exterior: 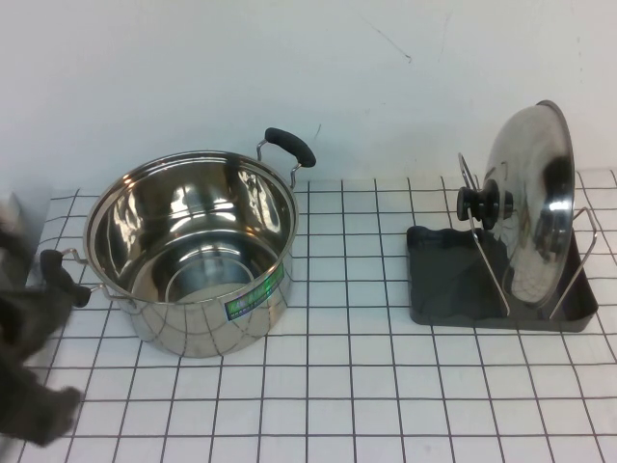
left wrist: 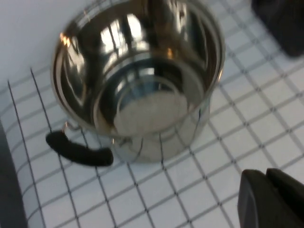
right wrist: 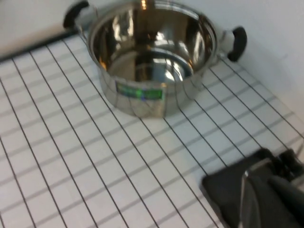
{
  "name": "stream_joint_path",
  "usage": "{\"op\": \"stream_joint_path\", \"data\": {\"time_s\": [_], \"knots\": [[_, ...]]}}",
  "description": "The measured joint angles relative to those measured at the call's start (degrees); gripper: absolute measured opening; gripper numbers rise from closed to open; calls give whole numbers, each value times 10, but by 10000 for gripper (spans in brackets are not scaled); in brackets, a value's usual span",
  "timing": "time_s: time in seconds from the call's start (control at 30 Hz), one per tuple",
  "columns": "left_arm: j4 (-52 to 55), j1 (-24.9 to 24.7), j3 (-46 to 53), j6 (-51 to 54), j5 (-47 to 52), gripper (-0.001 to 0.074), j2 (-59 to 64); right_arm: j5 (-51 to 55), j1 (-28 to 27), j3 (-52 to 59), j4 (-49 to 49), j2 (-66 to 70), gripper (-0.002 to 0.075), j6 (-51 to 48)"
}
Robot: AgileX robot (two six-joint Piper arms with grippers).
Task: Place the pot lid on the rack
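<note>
High view: mirror-polished round steel pot lid (exterior: 532, 207) stands in dark grey wire-looped rack (exterior: 453, 280); rigid, slippery, best held by its black knob (exterior: 482, 204). Blurred left gripper (exterior: 29, 376) is close to the camera, its state untellable; right gripper unseen.

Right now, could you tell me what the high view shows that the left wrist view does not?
Only the high view shows the polished steel pot lid standing upright in the dark grey rack, and the blurred left gripper at the table's left edge. Only the left wrist view looks closely down onto the pot's bottom. Both share the deep steel pot on the gridded table. The right gripper is unseen.
</note>
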Motion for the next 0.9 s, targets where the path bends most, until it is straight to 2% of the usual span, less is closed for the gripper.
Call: {"op": "stream_joint_path", "data": {"time_s": [0.13,0.3,0.6,0.9], "knots": [[8,0,19,-21,-63,-1,-77,-31,41,14,-134,-58,7,43],[12,0,89,-21,-109,-1,-165,-99,46,82,-205,-156,6,57],[-1,0,260,-21,-217,-1,-295,-232,46,291,-237,-343,6,64],[-11,0,327,-21,-286,-1,-320,-280,46,470,-238,-460,5,135]]}}
